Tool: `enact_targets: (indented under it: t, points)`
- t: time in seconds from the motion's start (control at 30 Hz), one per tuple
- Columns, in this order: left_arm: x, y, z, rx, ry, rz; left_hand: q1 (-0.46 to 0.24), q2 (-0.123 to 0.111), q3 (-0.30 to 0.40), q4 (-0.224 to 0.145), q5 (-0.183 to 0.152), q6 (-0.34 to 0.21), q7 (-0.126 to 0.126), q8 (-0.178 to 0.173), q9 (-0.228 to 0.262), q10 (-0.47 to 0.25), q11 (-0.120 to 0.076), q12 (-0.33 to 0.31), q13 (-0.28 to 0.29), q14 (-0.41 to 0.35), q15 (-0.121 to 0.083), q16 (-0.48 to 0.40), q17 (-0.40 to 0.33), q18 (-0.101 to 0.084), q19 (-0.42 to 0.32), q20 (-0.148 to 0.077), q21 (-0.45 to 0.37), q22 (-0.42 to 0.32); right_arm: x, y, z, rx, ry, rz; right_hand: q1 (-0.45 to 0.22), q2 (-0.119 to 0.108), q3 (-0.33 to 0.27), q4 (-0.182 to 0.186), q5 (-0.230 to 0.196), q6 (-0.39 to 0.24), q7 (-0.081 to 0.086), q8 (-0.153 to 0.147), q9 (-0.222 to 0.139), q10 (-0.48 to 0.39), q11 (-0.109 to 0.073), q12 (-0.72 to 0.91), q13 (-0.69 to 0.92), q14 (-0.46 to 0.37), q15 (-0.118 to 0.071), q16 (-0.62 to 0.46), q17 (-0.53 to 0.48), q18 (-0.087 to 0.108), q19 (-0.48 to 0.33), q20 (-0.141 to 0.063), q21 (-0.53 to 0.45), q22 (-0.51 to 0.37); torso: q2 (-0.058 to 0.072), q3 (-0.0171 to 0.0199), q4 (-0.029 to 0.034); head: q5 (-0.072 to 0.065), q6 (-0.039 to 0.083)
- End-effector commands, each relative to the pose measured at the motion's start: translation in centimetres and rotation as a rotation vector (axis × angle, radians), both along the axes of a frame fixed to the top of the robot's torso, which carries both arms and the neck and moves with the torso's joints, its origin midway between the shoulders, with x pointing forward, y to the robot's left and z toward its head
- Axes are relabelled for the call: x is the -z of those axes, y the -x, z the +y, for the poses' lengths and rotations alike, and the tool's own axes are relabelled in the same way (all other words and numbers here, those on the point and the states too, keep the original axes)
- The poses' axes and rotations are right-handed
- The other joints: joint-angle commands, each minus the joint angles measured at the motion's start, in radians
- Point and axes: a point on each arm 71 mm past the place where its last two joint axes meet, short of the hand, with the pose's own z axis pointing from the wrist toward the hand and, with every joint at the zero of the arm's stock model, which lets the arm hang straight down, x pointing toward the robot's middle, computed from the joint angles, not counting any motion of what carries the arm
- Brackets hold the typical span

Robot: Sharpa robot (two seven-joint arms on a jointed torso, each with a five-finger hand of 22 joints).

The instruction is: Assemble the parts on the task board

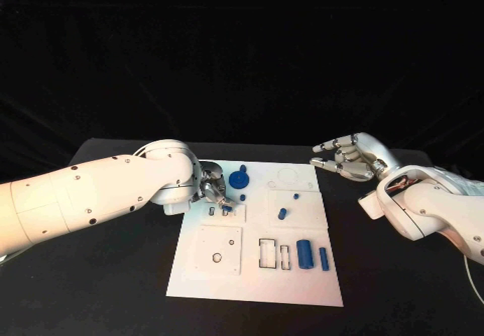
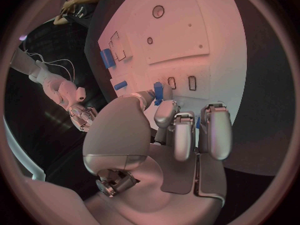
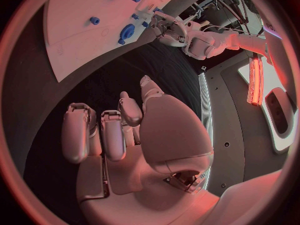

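left hand (image 1: 214,190) pinching a small blue part (image 2: 158,91) over the task board (image 1: 303,280) near its left slots | right hand (image 1: 350,158) empty, fingers loosely apart | part looks light, rigid (probably slippery): grip its sides

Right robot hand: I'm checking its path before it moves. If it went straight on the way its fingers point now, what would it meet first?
Probably the task board: the right robot hand hangs off its far right corner with nothing between. Depth is unclear, so it may pass above.
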Motion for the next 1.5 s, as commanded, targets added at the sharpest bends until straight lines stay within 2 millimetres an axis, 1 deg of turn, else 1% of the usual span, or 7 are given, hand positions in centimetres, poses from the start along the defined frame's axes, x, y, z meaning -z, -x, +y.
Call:
enact_targets:
  t: [0.03,0.23,0.37,0.53,0.77,1.27,1.5]
  points:
    - [-0.4,-0.2,0.1,-0.019,0.013,-0.101,-0.007,-0.008,0.187,-0.181,-0.003,0.001,-0.006,0.005,0.001,0.009,-0.001,0.007,0.002,0.105,0.004,0.003,0.263,-0.010,0.007,0.008,0.001,0.070,0.1,0.0,0.1,-0.011,0.010,0.001,-0.009,0.005,-0.007,0.000,0.006,0.004,-0.002,0.001,0.000,-0.010,0.000,-0.003,-0.001,0.072,-0.001,-0.006,0.116,0.011,-0.005,0.000,-0.003,-0.001,0.000,-0.0002,0.0007,0.003,0.000]
    - [-0.5,-0.1,0.4,-0.030,-0.007,-0.162,-0.008,-0.010,0.191,-0.182,-0.003,0.003,-0.006,0.005,0.003,0.013,-0.001,0.012,0.007,0.105,0.004,0.003,0.263,-0.010,0.008,0.007,0.002,0.072,0.1,0.0,0.0,-0.010,0.010,0.001,-0.009,0.005,-0.007,0.000,0.006,0.004,-0.002,0.001,0.000,-0.010,0.000,-0.003,-0.001,0.072,-0.001,-0.006,0.116,0.011,-0.005,0.000,-0.003,-0.001,-0.003,0.0026,0.0062,0.005,-0.003]
    - [-0.3,0.0,0.3,-0.028,-0.023,-0.186,-0.009,-0.009,0.195,-0.182,-0.003,0.005,-0.006,0.005,0.004,0.015,-0.002,0.014,0.008,0.105,0.003,0.003,0.263,-0.010,0.008,0.007,0.002,0.071,0.1,0.0,0.0,-0.008,0.013,0.003,-0.011,0.006,-0.009,0.002,0.007,0.004,-0.002,0.000,0.000,-0.010,0.001,-0.003,-0.001,0.072,-0.001,-0.006,0.116,0.011,-0.005,0.000,-0.003,-0.001,-0.005,0.0042,0.0075,0.018,-0.007]
    - [0.3,0.3,0.2,-0.013,-0.049,-0.196,-0.011,-0.007,0.197,-0.181,-0.003,0.006,-0.007,0.006,0.004,0.016,-0.002,0.014,0.008,0.105,0.003,0.003,0.263,-0.010,0.008,0.007,0.002,0.071,0.1,0.0,-0.1,-0.003,0.027,-0.002,-0.014,0.007,-0.012,0.005,0.010,0.005,-0.002,0.000,0.000,-0.009,0.001,-0.003,-0.001,0.072,-0.001,-0.007,0.115,0.011,-0.006,0.000,-0.005,-0.003,-0.005,0.0040,0.0081,0.015,-0.011]
    - [1.4,0.7,0.0,0.004,-0.070,-0.200,-0.013,-0.007,0.199,-0.180,-0.003,0.006,-0.007,0.006,0.005,0.015,-0.002,0.012,0.005,0.105,0.003,0.003,0.263,-0.010,0.007,0.007,0.001,0.069,0.1,0.1,0.1,-0.006,0.021,0.002,-0.016,0.008,-0.015,0.006,0.012,0.005,-0.002,0.000,0.000,-0.013,0.001,-0.010,-0.007,0.070,-0.001,-0.012,0.109,0.014,-0.011,0.000,-0.011,-0.015,-0.004,0.0028,0.0078,0.011,-0.010]
    - [2.7,1.4,-0.2,0.006,-0.060,-0.173,-0.032,-0.006,0.199,-0.169,-0.007,0.011,-0.009,0.007,0.010,0.021,-0.002,0.016,0.010,0.105,0.003,0.003,0.263,-0.010,0.008,0.007,0.001,0.071,0.2,0.1,0.2,-0.010,0.017,0.001,-0.012,0.010,-0.018,0.005,0.017,0.004,-0.002,-0.001,0.000,-0.023,0.000,-0.027,-0.018,0.066,-0.002,-0.024,0.094,0.018,-0.019,-0.001,-0.023,-0.034,-0.004,0.0037,0.0079,0.018,-0.018]
    - [2.9,1.5,-0.1,0.019,-0.075,-0.154,-0.033,-0.007,0.199,-0.169,-0.008,0.011,-0.009,0.007,0.011,0.021,-0.003,0.015,0.008,0.105,0.003,0.003,0.263,-0.010,0.007,0.007,-0.001,0.068,0.3,0.1,0.3,-0.024,0.020,0.010,-0.011,0.010,-0.018,0.004,0.018,0.004,-0.002,-0.001,0.000,-0.025,0.000,-0.031,-0.021,0.066,-0.002,-0.025,0.092,0.018,-0.020,-0.001,-0.025,-0.037,-0.004,0.0042,0.0067,0.016,-0.019]
